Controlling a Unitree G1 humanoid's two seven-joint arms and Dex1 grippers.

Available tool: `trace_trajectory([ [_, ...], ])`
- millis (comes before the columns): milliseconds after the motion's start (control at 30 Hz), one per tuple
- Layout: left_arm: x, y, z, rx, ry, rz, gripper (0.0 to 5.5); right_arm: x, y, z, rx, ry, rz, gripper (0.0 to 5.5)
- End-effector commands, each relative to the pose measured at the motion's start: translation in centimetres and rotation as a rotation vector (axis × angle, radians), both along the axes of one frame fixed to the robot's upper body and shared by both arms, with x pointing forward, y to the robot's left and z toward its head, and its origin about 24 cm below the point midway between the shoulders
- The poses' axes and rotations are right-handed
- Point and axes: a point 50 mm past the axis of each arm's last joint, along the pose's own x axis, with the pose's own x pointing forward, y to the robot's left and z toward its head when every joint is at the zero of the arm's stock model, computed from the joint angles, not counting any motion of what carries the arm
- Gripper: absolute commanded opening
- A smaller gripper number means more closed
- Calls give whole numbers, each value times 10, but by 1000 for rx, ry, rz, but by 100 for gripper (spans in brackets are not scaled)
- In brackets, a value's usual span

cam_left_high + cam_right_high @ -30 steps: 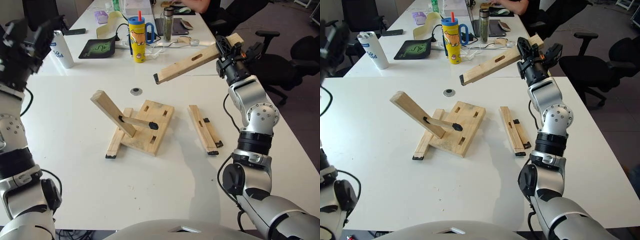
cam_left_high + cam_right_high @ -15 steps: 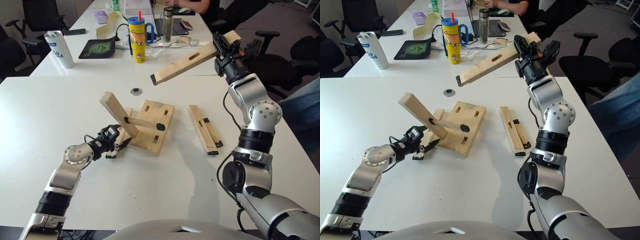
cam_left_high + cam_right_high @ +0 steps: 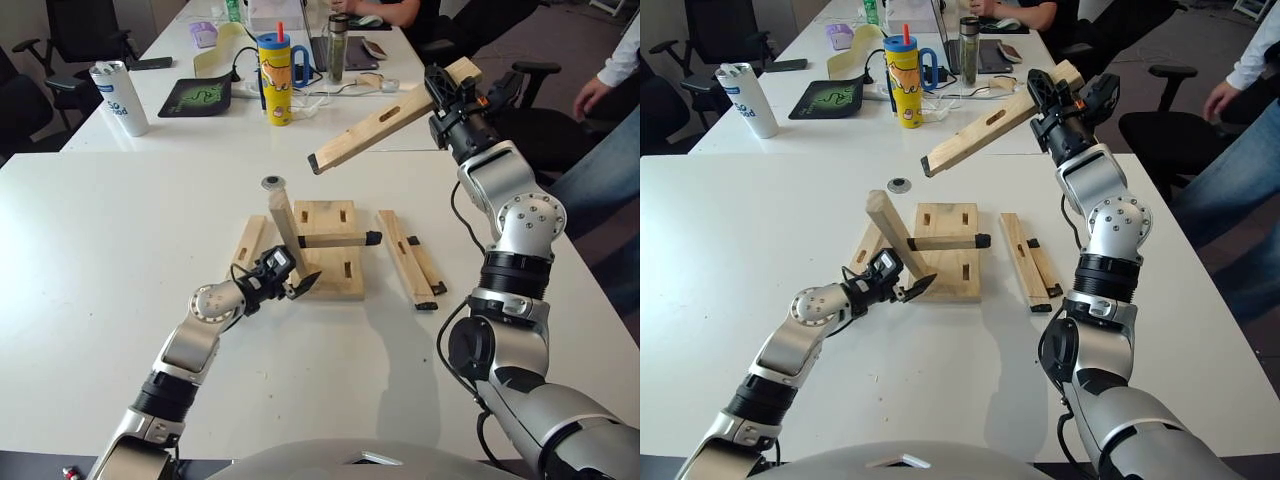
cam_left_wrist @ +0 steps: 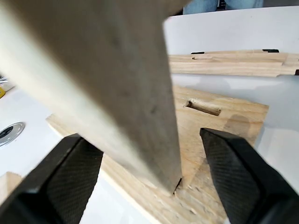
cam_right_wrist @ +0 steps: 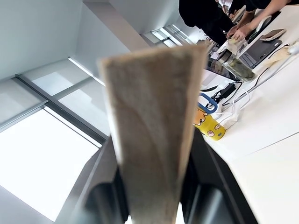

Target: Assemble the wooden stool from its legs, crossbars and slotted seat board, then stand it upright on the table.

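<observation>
Status of work: partly assembled. The seat board [image 3: 352, 285] lies flat near the middle of the table [image 3: 120, 260]. One leg, the standing leg [image 3: 283, 228], rises from the board's near left part and leans away toward the far side. A crossbar [image 3: 340, 240] runs level from that leg across the board to the right. Whether the foot of the leg is fully home in its slot cannot be told from the wrist view.

Left gripper [image 3: 297, 287]: low at the base of the standing leg, fingers [image 4: 60, 182] spread wide to either side of it, clamped on nothing.

Right gripper [image 3: 447, 92]: raised over the far side of the table, closed on the upper end of the held leg [image 3: 375, 127], which slopes down and leftward in the air, well apart from the board.

Outstanding, as judged: fit the held leg, then the loose pieces [image 3: 408, 258] lying just right of the board and the spare piece [image 3: 247, 240] lying just clear of its left side, then turn the stool onto its feet.

Clearance: the board sits well back from every table edge, with bare surface on the near side and to the left. The right side is narrower because of the loose pieces. A yellow cup [image 3: 274, 70] and a white bottle [image 3: 120, 98] stand on the next table beyond, near the swing of the held leg
</observation>
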Motion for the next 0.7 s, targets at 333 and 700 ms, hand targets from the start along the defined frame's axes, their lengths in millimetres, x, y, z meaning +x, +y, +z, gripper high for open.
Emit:
trace_trajectory([
  [333,35,-15,9,-22,-78,27,360,-1,-26,3,-159,-26,-121,103],
  [700,36,-3,6,-34,-98,79,360,-31,-34,-41,-516,200,-194,103],
])
